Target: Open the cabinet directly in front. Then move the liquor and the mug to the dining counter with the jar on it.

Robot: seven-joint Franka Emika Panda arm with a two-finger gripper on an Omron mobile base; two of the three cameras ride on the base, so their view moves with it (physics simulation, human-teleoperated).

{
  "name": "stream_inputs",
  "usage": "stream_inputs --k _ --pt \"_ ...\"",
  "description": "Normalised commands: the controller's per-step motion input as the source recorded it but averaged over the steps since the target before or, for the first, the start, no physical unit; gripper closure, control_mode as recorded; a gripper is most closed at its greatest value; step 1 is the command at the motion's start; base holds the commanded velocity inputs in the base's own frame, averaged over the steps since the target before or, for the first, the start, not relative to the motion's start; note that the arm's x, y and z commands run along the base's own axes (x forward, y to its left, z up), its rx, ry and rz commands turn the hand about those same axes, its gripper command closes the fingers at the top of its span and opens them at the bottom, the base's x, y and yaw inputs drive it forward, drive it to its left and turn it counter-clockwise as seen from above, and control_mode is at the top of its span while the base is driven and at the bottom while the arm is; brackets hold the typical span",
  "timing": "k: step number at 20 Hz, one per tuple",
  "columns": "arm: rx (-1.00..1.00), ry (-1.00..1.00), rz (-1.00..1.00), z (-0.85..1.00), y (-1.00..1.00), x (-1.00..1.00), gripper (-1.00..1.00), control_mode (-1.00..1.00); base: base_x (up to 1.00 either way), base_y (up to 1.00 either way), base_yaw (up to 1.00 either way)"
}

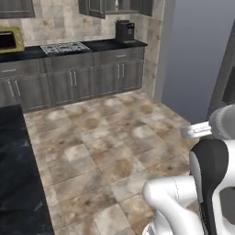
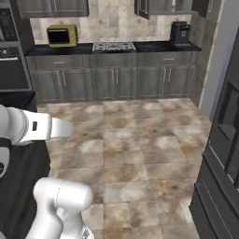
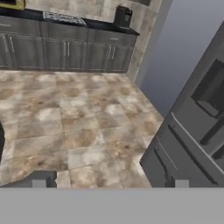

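The gripper [image 3: 110, 183] stands wide, its two fingertips [image 3: 39, 183] far apart at the bottom of the hand view, with nothing between them. It hangs in open air above the tiled floor [image 3: 78, 127], tilted so that it looks across the room. Beside it, to the right in the hand view, stands a dark fridge [image 3: 192, 131] with long dark handles.

Across the floor runs a black counter [image 2: 154, 46] over grey base cabinets [image 2: 116, 81]. On it sit a gas hob [image 2: 113, 46], a yellow microwave [image 2: 61, 35] to the hob's left and a black coffee machine [image 2: 179, 31] at the far right end.

The wall cabinet [image 2: 161, 6] hangs above the coffee machine end of that counter; one door looks swung out, though the frame's top edge cuts it off. What is inside cannot be made out.

A black marble top [image 1: 16, 174] fills the lower left of the left base view, close to the arm's base. No bottle, mug or jar can be made out on the part shown.
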Motion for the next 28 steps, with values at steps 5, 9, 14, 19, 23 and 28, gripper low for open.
stream_inputs --k 5,9,14,19,23,28 --pt "0.00 0.00 0.00 0.00 0.00 0.00 -1.00 1.00 1.00 -0.44 0.17" --pt "0.00 0.00 0.00 0.00 0.00 0.00 -1.00 1.00 1.00 -0.17 0.22" --pt "0.00 0.00 0.00 0.00 0.00 0.00 -1.00 1.00 1.00 0.00 0.18" --pt "0.00 0.00 0.00 0.00 0.00 0.00 -1.00 1.00 1.00 -0.08 0.14" --pt "0.00 0.00 0.00 0.00 0.00 0.00 -1.00 1.00 1.00 -0.31 0.13" --pt "0.00 0.00 0.00 0.00 0.00 0.00 -1.00 1.00 1.00 -0.37 0.13"
